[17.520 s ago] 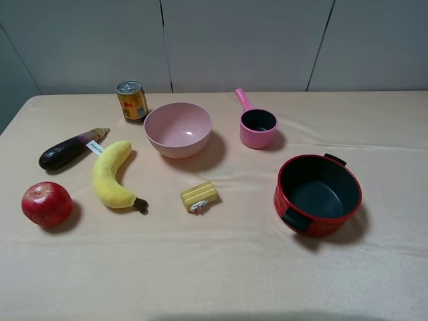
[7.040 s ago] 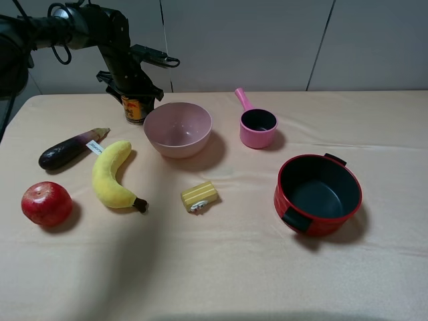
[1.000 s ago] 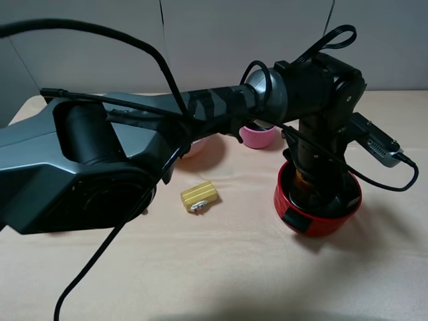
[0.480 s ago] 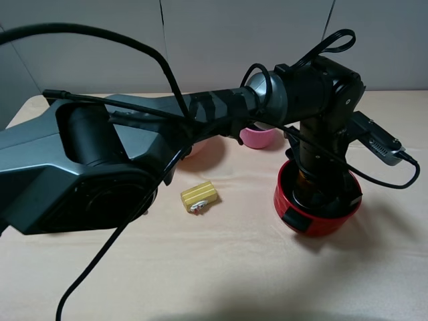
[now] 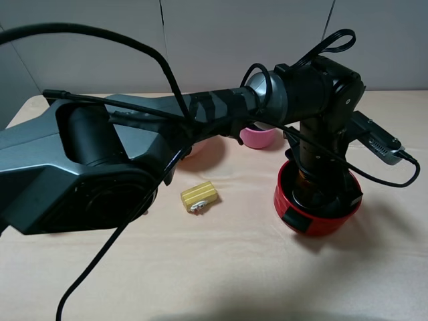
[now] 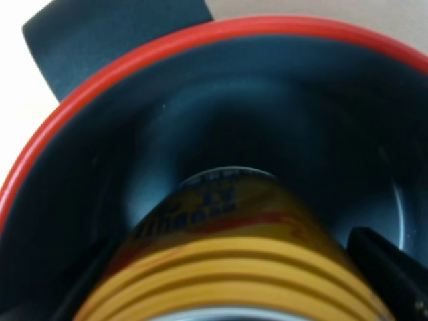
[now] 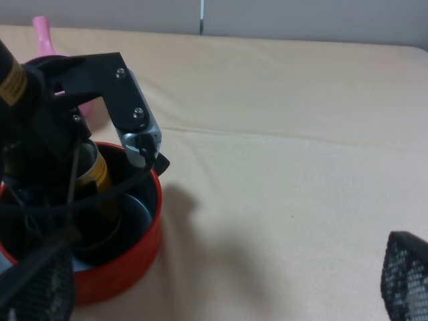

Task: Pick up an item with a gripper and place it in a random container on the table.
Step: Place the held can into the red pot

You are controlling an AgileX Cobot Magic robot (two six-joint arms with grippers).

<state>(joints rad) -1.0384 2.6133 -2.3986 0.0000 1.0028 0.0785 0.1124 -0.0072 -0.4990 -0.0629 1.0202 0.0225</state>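
Note:
My left arm reaches across the table point(image 5: 221, 267) to the red pot point(image 5: 318, 221) at the right. The left gripper point(image 5: 314, 190) is down inside the pot, shut on the orange-yellow can point(image 5: 304, 180). In the left wrist view the can point(image 6: 227, 247) stands upright between the fingers point(image 6: 391, 267), low within the pot's dark inside and red rim point(image 6: 100, 87). From the right wrist camera the can point(image 7: 97, 174) shows inside the pot point(image 7: 134, 247). My right gripper point(image 7: 221, 294) is open over bare cloth beside the pot, holding nothing.
A small yellow ridged block point(image 5: 199, 196) lies left of the pot. The pink saucepan point(image 5: 257, 137) stands behind it, partly covered by the arm. The left arm's bulk hides the left half of the table. A cable point(image 5: 388, 177) loops over the pot's right side.
The left gripper has stayed still in the pot with the can over the last second. Nothing else has shifted.

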